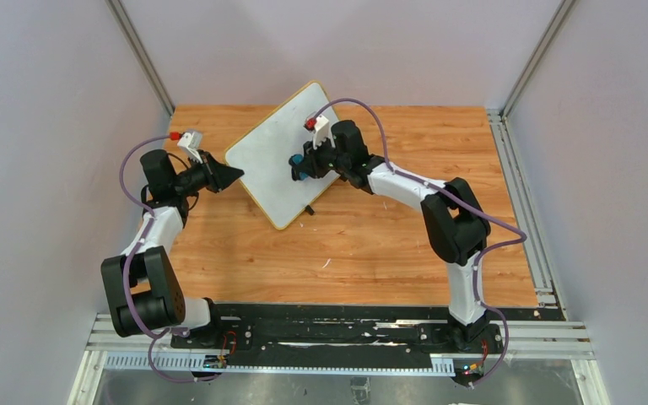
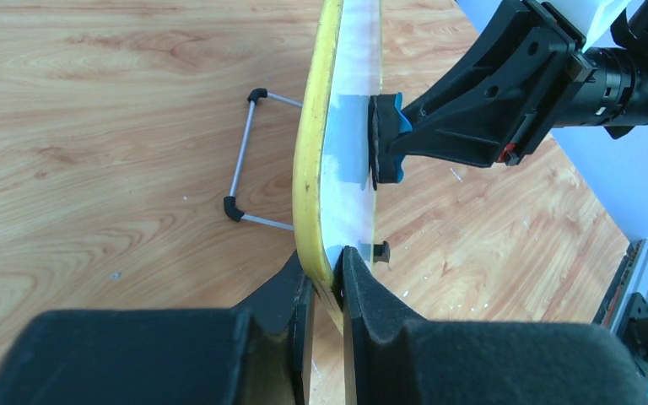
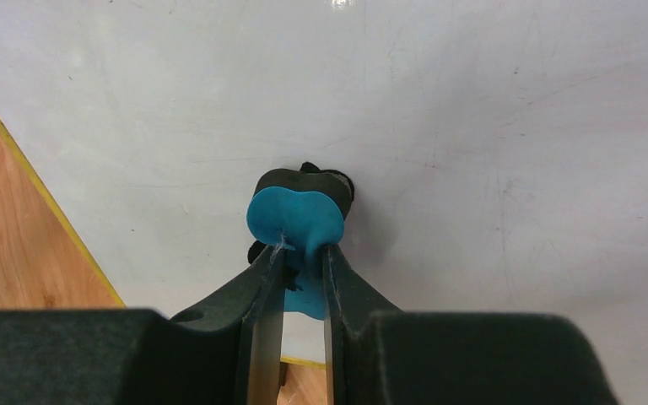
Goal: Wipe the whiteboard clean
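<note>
Left hand (image 2: 325,274) clamped narrow on whiteboard (image 1: 274,160) yellow edge; board stands tilted on worktop (image 1: 346,245), upper centre of top view. Right hand (image 3: 304,257) grips blue eraser (image 3: 291,219), pressed against board face.

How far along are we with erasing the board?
Done: the left end effector grips the whiteboard by its yellow edge, propping it at a tilt. In hand: the right end effector presses the blue eraser against the white face. Left: faint streaks show on the surface in the right wrist view, so the wiping is probably not finished.
</note>
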`<state>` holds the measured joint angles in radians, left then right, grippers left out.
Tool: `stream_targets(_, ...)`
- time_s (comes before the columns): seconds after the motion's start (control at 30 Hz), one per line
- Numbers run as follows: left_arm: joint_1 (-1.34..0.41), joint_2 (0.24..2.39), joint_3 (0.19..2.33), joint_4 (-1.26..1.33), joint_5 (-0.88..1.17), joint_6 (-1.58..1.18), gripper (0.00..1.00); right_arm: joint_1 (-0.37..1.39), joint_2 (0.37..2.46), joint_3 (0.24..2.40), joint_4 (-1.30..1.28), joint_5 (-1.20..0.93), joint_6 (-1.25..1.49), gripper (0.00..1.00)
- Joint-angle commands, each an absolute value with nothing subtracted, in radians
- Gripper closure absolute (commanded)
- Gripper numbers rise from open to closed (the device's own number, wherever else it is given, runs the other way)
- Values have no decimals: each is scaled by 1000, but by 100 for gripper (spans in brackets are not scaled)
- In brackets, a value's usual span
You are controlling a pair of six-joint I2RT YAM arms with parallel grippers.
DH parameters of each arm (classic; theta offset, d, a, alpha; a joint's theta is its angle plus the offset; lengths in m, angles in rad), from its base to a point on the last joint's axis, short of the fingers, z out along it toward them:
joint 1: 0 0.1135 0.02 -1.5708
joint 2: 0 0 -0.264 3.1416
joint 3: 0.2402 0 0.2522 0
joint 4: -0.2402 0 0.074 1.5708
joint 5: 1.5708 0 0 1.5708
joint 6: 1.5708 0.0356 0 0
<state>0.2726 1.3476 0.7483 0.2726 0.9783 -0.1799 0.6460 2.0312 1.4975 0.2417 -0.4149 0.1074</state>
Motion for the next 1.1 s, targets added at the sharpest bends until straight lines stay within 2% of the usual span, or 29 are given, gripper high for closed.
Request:
stream_targets(0.0, 268, 1335, 751, 222, 960, -69, 100, 629, 2016, 1486, 247, -326, 83, 99)
stream_targets(0.57, 268, 1329, 752, 195, 950, -47, 100, 740, 2043, 1608, 201, -382, 74, 100)
stream_targets(0.87, 268, 1335, 755, 178, 941, -34, 100, 674, 1989, 1584, 99, -302, 51, 99)
stream_targets(1.07, 268, 1336, 762, 165, 931, -22, 100, 615, 1841, 1551, -86, -152, 47, 99)
